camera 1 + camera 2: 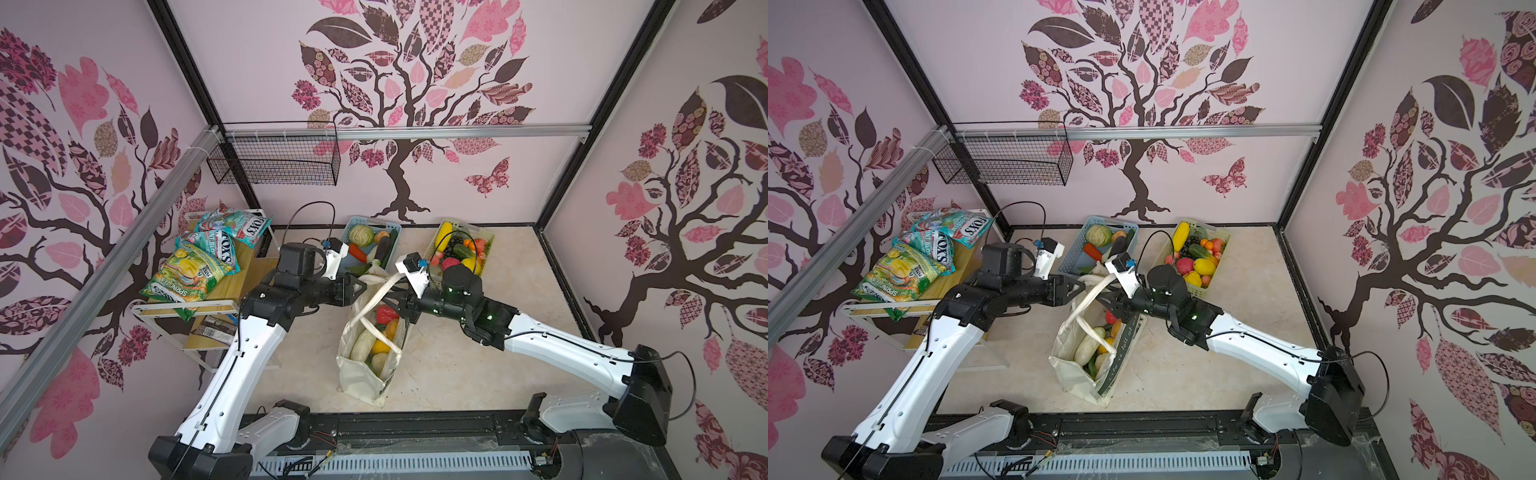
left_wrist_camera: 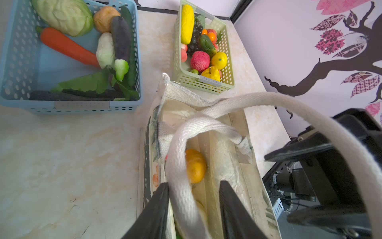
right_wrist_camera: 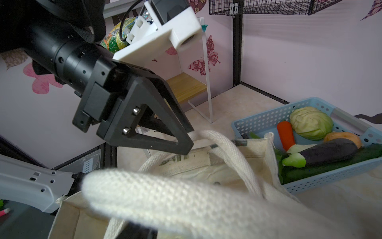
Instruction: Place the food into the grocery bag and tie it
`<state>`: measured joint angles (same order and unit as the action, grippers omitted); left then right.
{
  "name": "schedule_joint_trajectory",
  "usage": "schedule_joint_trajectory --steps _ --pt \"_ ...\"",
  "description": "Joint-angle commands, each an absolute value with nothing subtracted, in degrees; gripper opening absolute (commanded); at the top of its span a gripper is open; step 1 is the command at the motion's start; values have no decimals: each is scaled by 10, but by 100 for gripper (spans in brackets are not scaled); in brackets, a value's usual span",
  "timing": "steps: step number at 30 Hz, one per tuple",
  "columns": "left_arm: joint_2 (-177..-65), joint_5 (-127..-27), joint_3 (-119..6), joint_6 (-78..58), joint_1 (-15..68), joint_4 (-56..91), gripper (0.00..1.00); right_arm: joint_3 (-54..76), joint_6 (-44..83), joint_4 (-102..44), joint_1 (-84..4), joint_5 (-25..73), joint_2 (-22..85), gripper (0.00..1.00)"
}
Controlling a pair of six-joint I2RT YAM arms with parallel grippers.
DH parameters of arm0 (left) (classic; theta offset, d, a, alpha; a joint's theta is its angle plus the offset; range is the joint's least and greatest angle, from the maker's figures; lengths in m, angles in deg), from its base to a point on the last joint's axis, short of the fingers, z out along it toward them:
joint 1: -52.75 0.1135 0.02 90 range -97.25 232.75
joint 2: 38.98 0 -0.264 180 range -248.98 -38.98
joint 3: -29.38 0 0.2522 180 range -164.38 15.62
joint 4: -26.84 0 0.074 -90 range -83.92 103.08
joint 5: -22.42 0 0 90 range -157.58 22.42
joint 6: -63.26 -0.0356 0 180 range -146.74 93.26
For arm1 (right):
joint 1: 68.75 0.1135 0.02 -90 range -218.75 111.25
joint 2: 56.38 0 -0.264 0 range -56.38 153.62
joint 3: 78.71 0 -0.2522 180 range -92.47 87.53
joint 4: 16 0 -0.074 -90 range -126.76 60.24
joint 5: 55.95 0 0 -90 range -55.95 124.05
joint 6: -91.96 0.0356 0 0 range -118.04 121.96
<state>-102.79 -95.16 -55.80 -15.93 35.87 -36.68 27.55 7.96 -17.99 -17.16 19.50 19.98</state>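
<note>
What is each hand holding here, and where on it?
The right hand holds up one strap near the top of its loop, draped over the hand, not pinched. The left hand straddles the other strap, jaws open, not yet clamped.

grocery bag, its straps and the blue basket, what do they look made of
The grocery bag looks like matte cream canvas: coarse weave, soft creased walls. Its straps look like thick woven cotton webbing, ribbed weave plain in the right wrist view; the fibre is a guess. The blue basket looks like smooth moulded plastic: rigid walls, even rows of holes.
</note>
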Motion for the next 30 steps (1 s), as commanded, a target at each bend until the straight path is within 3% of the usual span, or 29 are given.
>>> schedule_joint_trajectory --steps 1,5,14,22,30 --pt "-1040 -961 -551 -160 346 -365 38 273 73 -178 -171 197 212 44" --pt "-1051 -936 -559 -163 332 -372 34 272 72 -179 -171 198 213 44" --pt "-1059 -959 -574 -140 325 -323 0 272 62 -196 -171 203 207 44" --pt "-1094 -999 -632 -127 314 -227 0 264 50 -230 -190 211 190 45" --pt "-1135 -1067 -719 -172 299 -236 0 287 35 -233 -248 163 172 47"
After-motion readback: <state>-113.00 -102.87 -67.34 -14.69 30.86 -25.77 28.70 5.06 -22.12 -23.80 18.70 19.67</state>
